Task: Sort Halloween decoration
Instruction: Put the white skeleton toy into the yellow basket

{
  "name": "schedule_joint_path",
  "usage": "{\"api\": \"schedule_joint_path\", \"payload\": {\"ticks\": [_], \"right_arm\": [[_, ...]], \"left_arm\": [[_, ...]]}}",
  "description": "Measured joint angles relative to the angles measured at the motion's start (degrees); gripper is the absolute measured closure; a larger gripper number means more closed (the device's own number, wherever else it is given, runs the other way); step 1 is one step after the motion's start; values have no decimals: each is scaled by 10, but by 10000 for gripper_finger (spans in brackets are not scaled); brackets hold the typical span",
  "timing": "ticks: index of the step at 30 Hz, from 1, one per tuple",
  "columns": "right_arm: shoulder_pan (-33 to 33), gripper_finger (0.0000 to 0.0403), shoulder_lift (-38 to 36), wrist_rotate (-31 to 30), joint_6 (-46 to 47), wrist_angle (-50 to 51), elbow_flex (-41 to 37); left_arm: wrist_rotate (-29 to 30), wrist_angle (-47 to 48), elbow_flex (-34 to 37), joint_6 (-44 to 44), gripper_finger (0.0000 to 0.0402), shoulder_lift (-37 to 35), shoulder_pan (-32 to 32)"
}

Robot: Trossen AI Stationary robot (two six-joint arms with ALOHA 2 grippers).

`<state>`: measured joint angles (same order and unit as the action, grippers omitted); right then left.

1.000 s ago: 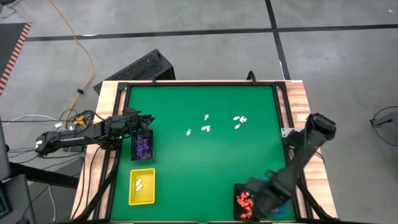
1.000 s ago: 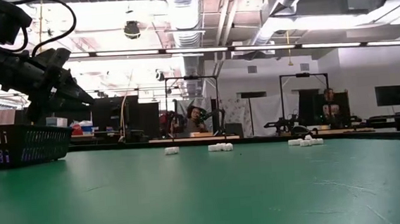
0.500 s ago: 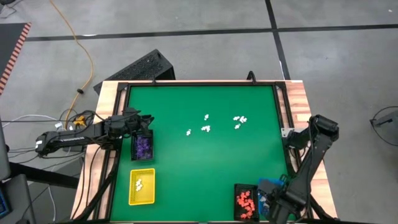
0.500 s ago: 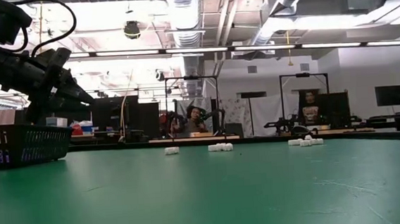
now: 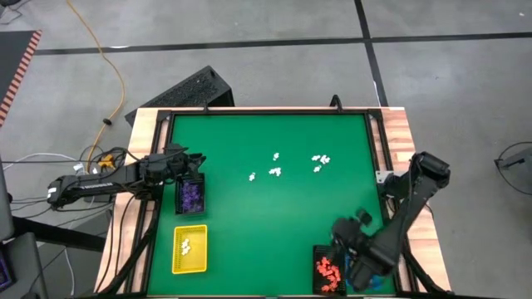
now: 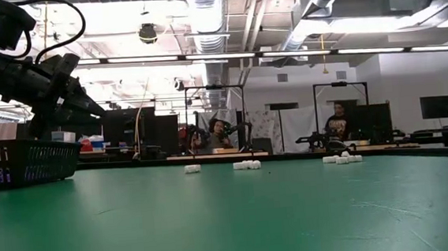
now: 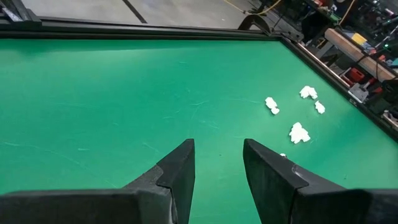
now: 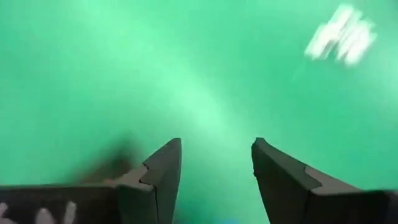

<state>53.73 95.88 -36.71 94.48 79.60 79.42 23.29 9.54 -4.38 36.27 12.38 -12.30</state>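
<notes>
So the flat green felt surface point(image 5: 274, 216) fills the middle of the high view, with a wooden border round it. The leftover tiny white Halloween figurines point(image 5: 275, 171) are scattered loose in the upper middle of the surface, in a few little clumps near each other; in the low view they show as a row of small white bits point(image 6: 247, 165) along the far edge of the green.

The rest is sorted into trays. A small black mesh tray point(image 5: 190, 196) at centre left holds the purple figurines point(image 5: 192, 193). Below it, lower left, a small yellow rectangular tray point(image 5: 189, 249) has a few cream-white pieces point(image 5: 187, 246) in it. At the bottom right a second black tray point(image 5: 327, 270) holds the orange-red figurines point(image 5: 327, 267), and a blue tray point(image 5: 359, 246) peeks out just beside it, mostly hidden by the arm.

The right pincer point(image 5: 342, 233) hangs over the lower right of the surface, just above the tray of orange-red ones. Its own wrist view shows the two dark fingers point(image 8: 161, 171) spread apart with nothing but green between them, so it's released and empty.

The left pincer point(image 5: 198, 158) sits at the left edge, just above the purple tray. Its fingers point(image 7: 179, 168) stand apart with an empty gap too, holding nothing, pointed toward the white clumps point(image 7: 299, 132) further out on the green.

People sit at desks in the room behind.
</notes>
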Motion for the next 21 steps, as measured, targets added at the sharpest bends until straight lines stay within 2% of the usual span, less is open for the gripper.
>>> {"api": "schedule_joint_path", "payload": {"ticks": [4,8,16,19,21], "right_arm": [[-46,205,0,-178,-9,49,0],[-105,211,0,-268,-95,24,0],[-218,213,1,-303,-290,-74,-24],[-261,214,-4,-270,-375,-121,-26],[-298,215,-9,-207,-477,-205,-26]], "left_arm": [[0,0,0,0,276,0,0],[-1,0,0,-1,276,0,0],[-1,0,0,-10,276,0,0],[-5,0,0,-11,276,0,0],[-5,0,0,-11,276,0,0]]}}
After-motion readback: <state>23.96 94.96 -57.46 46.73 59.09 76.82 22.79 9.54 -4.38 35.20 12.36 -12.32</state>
